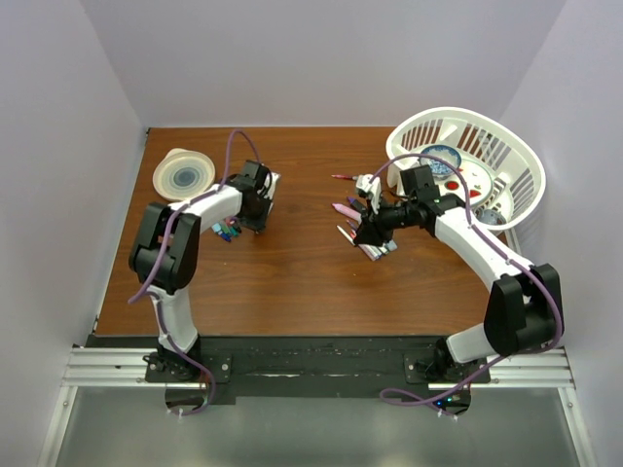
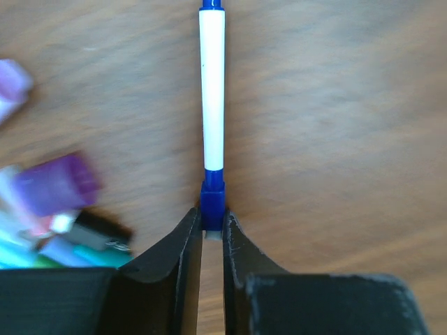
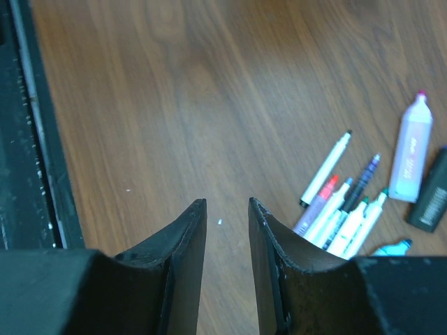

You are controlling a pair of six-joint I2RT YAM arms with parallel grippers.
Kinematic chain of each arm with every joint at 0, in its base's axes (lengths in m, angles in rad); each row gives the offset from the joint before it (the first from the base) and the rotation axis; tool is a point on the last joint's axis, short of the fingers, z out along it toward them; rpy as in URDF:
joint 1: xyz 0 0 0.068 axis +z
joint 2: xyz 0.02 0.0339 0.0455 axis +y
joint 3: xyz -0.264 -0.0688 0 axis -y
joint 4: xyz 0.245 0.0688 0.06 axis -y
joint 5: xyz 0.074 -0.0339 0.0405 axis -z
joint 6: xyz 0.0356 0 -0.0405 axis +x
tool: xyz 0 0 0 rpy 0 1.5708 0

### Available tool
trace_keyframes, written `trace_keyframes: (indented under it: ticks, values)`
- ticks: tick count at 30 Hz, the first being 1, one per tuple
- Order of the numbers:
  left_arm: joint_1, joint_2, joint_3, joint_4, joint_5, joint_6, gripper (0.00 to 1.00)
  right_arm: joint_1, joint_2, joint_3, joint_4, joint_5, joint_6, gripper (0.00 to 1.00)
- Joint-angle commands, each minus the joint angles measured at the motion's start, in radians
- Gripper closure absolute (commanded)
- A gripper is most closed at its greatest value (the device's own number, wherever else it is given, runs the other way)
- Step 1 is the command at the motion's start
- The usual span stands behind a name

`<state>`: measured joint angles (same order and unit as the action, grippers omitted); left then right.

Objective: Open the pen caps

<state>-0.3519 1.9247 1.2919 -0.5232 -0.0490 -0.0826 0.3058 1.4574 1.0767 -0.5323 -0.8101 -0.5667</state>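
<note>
In the left wrist view a slim white-barrelled pen (image 2: 211, 91) lies on the wood, pointing straight away from me. My left gripper (image 2: 212, 222) is shut on its blue pen cap (image 2: 212, 199), pinched between the fingertips. Loose purple (image 2: 56, 183) and teal (image 2: 42, 258) caps lie blurred to the left. From above, the left gripper (image 1: 255, 222) sits beside that small pile of caps (image 1: 226, 232). My right gripper (image 3: 227, 204) hangs open over bare wood with nothing between its fingers. A cluster of slim pens (image 3: 342, 209) lies just to its right.
A lilac highlighter (image 3: 411, 150), a black one (image 3: 433, 192) and a teal one (image 3: 391, 248) lie beyond the slim pens. A white basket (image 1: 506, 146) with plates stands at the back right, a round pale lid (image 1: 183, 175) at the back left. The table's black front rail (image 3: 28, 139) is well away from the right gripper.
</note>
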Motion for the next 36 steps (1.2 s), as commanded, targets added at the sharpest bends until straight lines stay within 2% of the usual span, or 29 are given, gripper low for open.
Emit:
trace_keyframes:
  ticks: [1,3,4,7,9,12,17,21,25,33,36]
  values:
    - [-0.002,-0.105,-0.032,0.035,0.330,-0.005,0.97,0.006,-0.075,-0.021,-0.073,-0.193,-0.145,0.61]
    - [-0.007,-0.153,-0.089,0.061,0.472,-0.031,0.98,0.010,-0.100,-0.032,-0.109,-0.225,-0.247,0.57]
    - [-0.013,-0.165,-0.114,0.095,0.597,-0.043,0.99,0.018,-0.110,-0.050,-0.116,-0.236,-0.283,0.52]
    - [-0.056,-0.184,-0.180,0.126,0.786,-0.078,1.00,0.045,-0.156,-0.112,-0.146,-0.268,-0.448,0.46]
    - [-0.102,-0.181,-0.215,0.144,0.895,-0.097,1.00,0.061,-0.202,-0.139,-0.141,-0.258,-0.559,0.39]
    - [-0.192,-0.162,-0.235,0.147,0.971,-0.089,1.00,0.105,-0.236,-0.170,-0.118,-0.158,-0.599,0.38]
    - [-0.314,-0.156,-0.249,0.181,1.014,-0.112,1.00,0.180,-0.253,-0.216,-0.117,-0.063,-0.683,0.37]
    - [-0.354,-0.159,-0.249,0.207,1.031,-0.131,1.00,0.243,-0.223,-0.238,-0.117,0.005,-0.706,0.37]
    - [-0.358,-0.170,-0.253,0.215,1.022,-0.134,1.00,0.314,-0.198,-0.247,-0.124,0.094,-0.737,0.42]
    - [-0.363,-0.184,-0.229,0.203,1.035,-0.132,1.00,0.361,-0.170,-0.258,-0.089,0.199,-0.726,0.59]
    - [-0.361,-0.207,-0.224,0.201,1.025,-0.134,1.00,0.363,-0.181,-0.267,-0.065,0.216,-0.725,0.63]
